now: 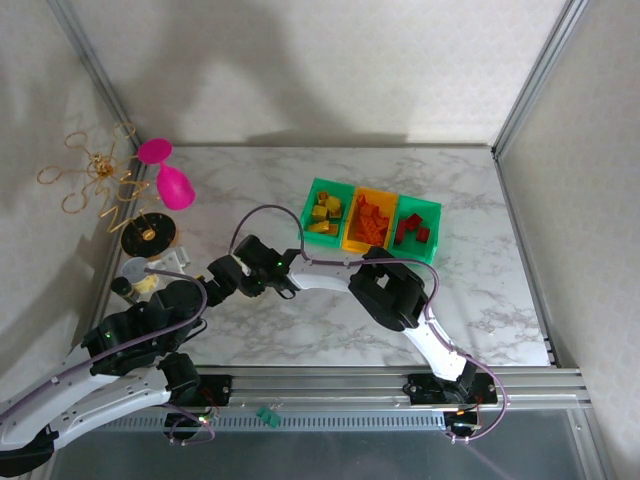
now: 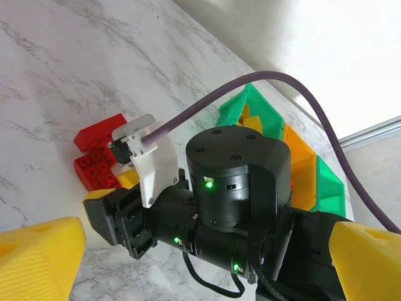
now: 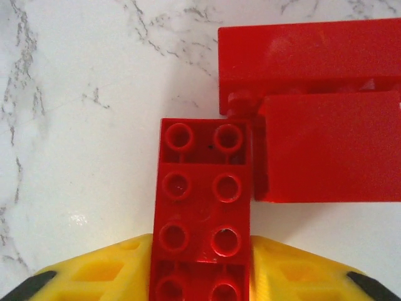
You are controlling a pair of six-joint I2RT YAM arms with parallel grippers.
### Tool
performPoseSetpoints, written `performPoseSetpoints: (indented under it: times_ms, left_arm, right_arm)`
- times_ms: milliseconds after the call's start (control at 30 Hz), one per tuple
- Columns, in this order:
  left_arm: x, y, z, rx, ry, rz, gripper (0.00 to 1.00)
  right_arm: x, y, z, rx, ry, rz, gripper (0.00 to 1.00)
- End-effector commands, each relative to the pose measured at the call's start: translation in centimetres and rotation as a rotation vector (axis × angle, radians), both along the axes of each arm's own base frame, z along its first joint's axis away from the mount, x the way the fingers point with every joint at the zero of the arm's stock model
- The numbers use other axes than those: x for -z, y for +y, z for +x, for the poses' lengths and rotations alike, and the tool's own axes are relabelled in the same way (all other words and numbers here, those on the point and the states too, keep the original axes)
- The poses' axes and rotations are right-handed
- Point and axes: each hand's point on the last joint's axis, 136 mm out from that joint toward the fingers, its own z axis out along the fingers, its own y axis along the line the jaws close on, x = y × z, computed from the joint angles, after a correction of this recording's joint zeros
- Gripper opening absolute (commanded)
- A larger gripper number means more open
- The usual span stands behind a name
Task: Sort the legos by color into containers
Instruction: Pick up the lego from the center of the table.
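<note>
The left claw (image 2: 200, 266) is open, its yellow fingers (image 2: 37, 254) far apart. The right claw (image 3: 200, 276) is closed on a red brick (image 3: 202, 207), which lies on the worktop (image 3: 75, 94) and reaches forward beyond the fingertips. A second red piece (image 3: 319, 125) lies just beside it, on the claw's right. The containers (image 1: 368, 220) stand well away from this claw.
</note>
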Motion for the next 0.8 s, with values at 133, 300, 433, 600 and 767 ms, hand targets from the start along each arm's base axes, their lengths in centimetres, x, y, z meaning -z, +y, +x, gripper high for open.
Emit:
performPoseSetpoints:
  times_ms: [133, 300, 433, 600, 767]
  left_arm:
    - [2.2, 4.0, -0.9, -0.204, 0.084, -0.001, 1.00]
    - [1.9, 3.7, -0.9, -0.194, 0.083, -0.005, 1.00]
    - [1.7, 3.0, -0.7, -0.163, 0.082, -0.013, 1.00]
    - [1.7, 1.6, -0.2, -0.119, 0.088, -0.002, 1.00]
    - [2.3, -0.5, 0.7, -0.066, 0.095, 0.013, 1.00]
  right_arm:
    - [-2.3, -0.9, -1.2, 0.000, -0.005, 0.023, 0.28]
    - [-3.8, -2.8, -1.1, 0.046, 0.009, 0.047, 0.25]
    - [-5.0, -5.2, -1.4, 0.080, 0.061, 0.092, 0.22]
    - [-7.3, -9.7, -0.4, 0.202, 0.112, 0.142, 0.21]
    - [-9.7, -15.7, 1.8, 0.375, 0.104, 0.154, 0.20]
